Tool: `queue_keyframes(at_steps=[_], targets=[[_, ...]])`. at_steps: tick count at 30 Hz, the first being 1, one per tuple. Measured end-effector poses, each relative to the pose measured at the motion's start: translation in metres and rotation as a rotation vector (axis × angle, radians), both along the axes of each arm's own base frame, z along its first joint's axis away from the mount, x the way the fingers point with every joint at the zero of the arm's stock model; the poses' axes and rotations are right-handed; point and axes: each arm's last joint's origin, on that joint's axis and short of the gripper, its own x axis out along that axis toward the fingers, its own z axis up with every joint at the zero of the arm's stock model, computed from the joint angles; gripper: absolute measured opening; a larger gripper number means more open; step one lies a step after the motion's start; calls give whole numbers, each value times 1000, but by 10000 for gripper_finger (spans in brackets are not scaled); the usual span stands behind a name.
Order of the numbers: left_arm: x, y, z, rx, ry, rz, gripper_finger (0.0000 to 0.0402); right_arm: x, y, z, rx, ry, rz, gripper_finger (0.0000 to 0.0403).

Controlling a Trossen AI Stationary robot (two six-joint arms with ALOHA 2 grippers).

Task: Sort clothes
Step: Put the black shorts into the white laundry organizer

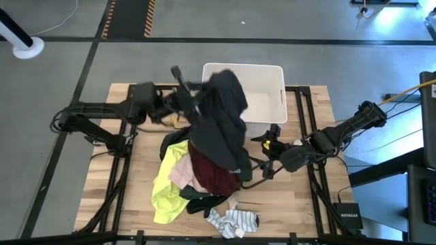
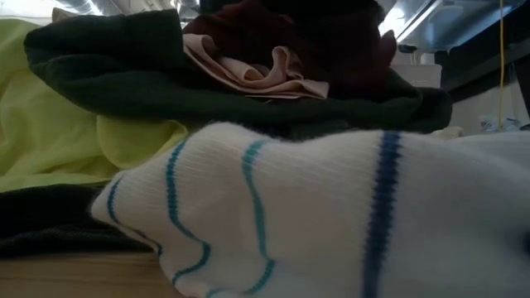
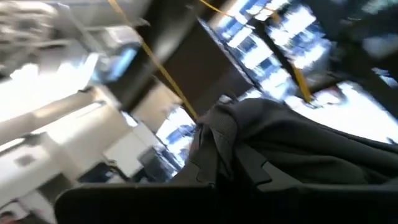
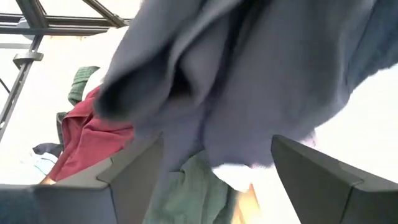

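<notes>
Black fabric was held up in the air by the left gripper, fingers clamped together on the black garment, which was draped down over the front wall of the white bin and onto the heap. That arm was stretched in from the table's left edge, wrist raised near the bin at the far edge. The right gripper was reached in well above the table from the right edge, fingers spread wide apart just beside the hanging cloth, nothing held.

Under it, the maroon piece was piled mid-table, with the neon yellow one toward the left and the dark green one under both. The striped piece was left by the near edge. Bare wooden table was seen along the left and right edges.
</notes>
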Motion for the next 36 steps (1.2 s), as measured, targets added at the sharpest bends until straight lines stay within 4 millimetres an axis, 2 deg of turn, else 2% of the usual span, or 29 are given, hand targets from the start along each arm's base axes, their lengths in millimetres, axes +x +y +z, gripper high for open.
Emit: queue_keyframes(at_steps=[4,10,14,20,26,30,36], targets=[[-7,26,13,24,-158,-1,5,0,0,0,25,-5,-17,317],[-18,59,27,45,-368,-131,6,0,-1,0,44,-19,-49,317],[-17,77,32,66,-433,-179,4,0,-1,0,48,-30,-70,317],[-5,91,60,97,-508,-290,6,0,-2,1,33,-47,-100,317],[15,107,78,190,-508,-230,4,0,-2,1,17,-44,-99,317],[34,132,67,151,-391,-173,17,-1,-3,-1,1,-21,-97,317],[49,160,28,-44,-62,-96,25,-3,-4,-8,-9,8,-104,317]])
